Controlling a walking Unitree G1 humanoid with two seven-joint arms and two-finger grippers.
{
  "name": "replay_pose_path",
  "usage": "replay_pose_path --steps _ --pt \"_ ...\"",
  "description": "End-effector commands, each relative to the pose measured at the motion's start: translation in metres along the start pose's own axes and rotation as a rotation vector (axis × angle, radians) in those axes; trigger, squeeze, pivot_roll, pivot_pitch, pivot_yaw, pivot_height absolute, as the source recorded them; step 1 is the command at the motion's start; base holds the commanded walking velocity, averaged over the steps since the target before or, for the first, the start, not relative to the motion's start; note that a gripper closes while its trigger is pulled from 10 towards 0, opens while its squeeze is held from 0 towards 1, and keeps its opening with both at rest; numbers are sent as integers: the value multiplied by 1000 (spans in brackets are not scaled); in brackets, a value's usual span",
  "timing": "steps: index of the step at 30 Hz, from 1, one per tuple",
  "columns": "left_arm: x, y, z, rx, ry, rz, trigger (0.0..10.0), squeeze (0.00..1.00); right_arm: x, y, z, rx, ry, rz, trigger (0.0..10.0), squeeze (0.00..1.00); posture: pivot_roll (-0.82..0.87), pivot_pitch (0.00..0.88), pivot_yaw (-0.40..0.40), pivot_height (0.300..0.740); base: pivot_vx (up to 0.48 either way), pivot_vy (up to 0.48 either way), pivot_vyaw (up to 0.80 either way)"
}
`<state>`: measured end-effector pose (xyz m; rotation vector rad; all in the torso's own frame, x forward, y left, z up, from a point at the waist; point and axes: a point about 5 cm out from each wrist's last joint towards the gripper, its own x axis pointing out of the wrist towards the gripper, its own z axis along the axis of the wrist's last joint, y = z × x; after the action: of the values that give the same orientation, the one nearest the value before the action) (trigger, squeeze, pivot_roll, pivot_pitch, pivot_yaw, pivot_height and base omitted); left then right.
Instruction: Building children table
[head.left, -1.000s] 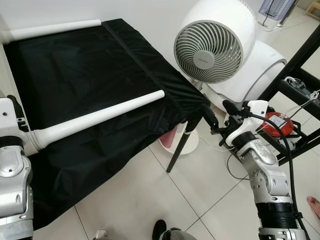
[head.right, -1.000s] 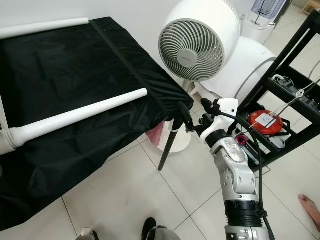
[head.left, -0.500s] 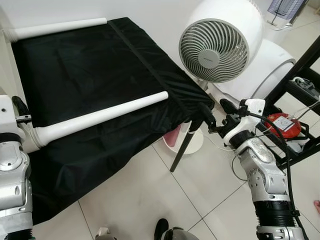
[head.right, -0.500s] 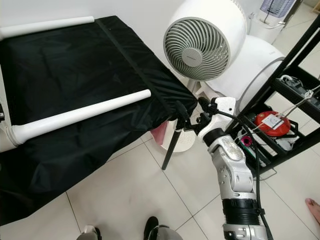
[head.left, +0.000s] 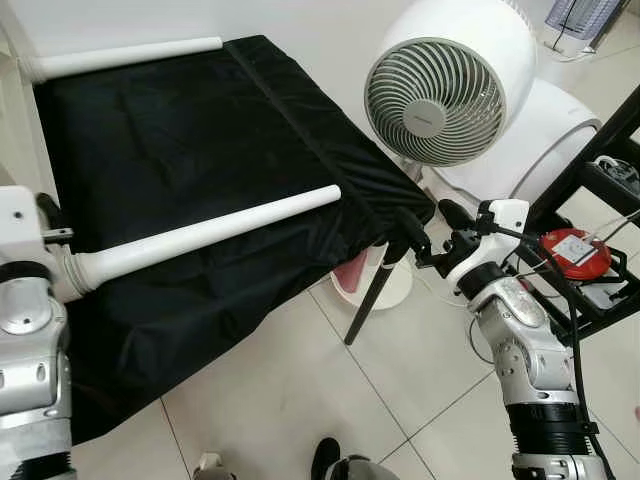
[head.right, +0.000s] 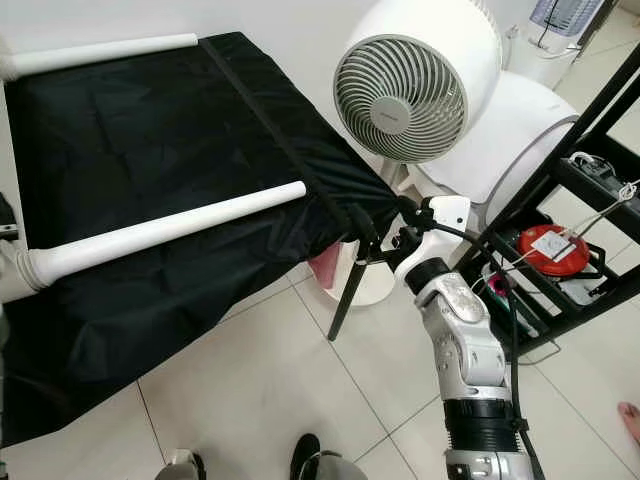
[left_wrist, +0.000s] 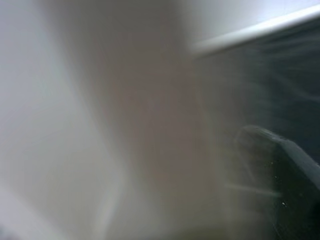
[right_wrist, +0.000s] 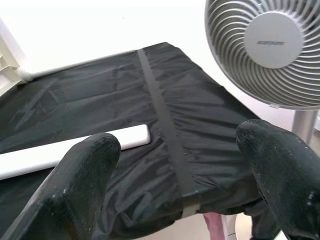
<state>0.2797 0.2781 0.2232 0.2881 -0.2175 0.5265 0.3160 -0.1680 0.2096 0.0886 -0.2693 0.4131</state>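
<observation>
- The left gripper (head.left: 40, 215) is sitting at the flared base of the near white table leg (head.left: 215, 229); whether its fingers are closed is impossible to tell, the left wrist view being a blur
- The black fabric is a cloth covering the work table under that leg and the far white leg (head.left: 125, 58), while the legs look stiff and best taken near their bases
- The right gripper (head.left: 420, 235) is hovering with fingers spread wide at the fabric's corner, by the fan (head.left: 435, 95), grasping nothing
</observation>
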Motion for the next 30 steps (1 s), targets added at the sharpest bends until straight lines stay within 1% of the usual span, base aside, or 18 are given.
replay_pose_path --steps 1,2,3,5,6,9,12,13,14,16,17,18,20,21,23,26,27,30 --pt "-5 -8 -2 -29 13 -52 10000 0 -3 1 -5 2 14 11 10000 0 43 187 -43 740 0 0 0" --pt "-7 -10 -3 -55 20 -57 10000 0 -3 1 -6 1 16 12 10000 0 44 186 -43 740 0 0 0" --pt "-7 -10 -3 -55 20 -57 10000 0 -3 1 -6 1 16 12 10000 0 44 186 -43 740 0 0 0" --pt "-13 -18 -8 -95 54 -84 10000 0 -2 1 -8 -2 20 13 10000 0 47 187 -43 740 0 0 0" --pt "-13 -18 -8 -95 54 -84 10000 0 -2 1 -8 -2 20 13 10000 0 47 187 -43 740 0 0 0" --pt "-17 -24 -13 -125 93 -105 10000 0 -1 2 -9 -3 21 13 10000 0 50 181 -38 740 0 0 0" --pt "-17 -25 -15 -127 104 -107 10000 0 0 2 -10 -3 21 12 10000 0 51 181 -38 740 0 0 0" --pt "-16 -24 -15 -123 104 -102 10000 310 0 2 -10 -3 21 11 10000 0 50 181 -38 740 0 0 0" --pt "-15 -23 -15 -131 101 -106 10000 949 -1 2 -11 -4 22 11 10000 0 49 182 -37 740 0 0 0" --pt "-15 -23 -15 -137 98 -109 10000 949 -1 2 -11 -4 22 11 10000 0 49 182 -37 740 0 0 0" --pt "-15 -22 -19 -124 117 -97 10000 1000 -2 1 -11 -8 24 6 10000 0 48 182 -36 740 0 0 0" --pt "-15 -21 -22 -102 131 -91 10000 914 -2 -1 -12 -13 26 -5 10000 0 46 181 -34 740 0 0 0" --pt "-14 -20 -25 -85 140 -86 10000 914 -3 -2 -12 -17 27 -12 10000 0 46 181 -34 740 0 0 0" --pt "-15 -20 -27 -78 149 -81 10000 0 -3 -3 -12 -23 29 -22 10000 0 46 181 -34 740 0 0 0" --pt "-15 -20 -28 -69 155 -81 10000 0 -2 -7 -15 -41 54 -65 10000 0 46 181 -34 740 0 0 0" --pt "-15 -20 -29 -59 160 -84 10000 0 -2 -9 -16 -52 69 -91 10000 0 48 178 -36 740 0 0 0" --pt "-14 -20 -32 -79 184 -81 10000 0 -1 -13 -18 -65 83 -127 10000 0 48 178 -36 740 0 0 0" --pt "-13 -19 -36 -82 212 -80 10000 0 0 -16 -19 -87 93 -147 10000 0 47 179 -36 740 0 0 0"
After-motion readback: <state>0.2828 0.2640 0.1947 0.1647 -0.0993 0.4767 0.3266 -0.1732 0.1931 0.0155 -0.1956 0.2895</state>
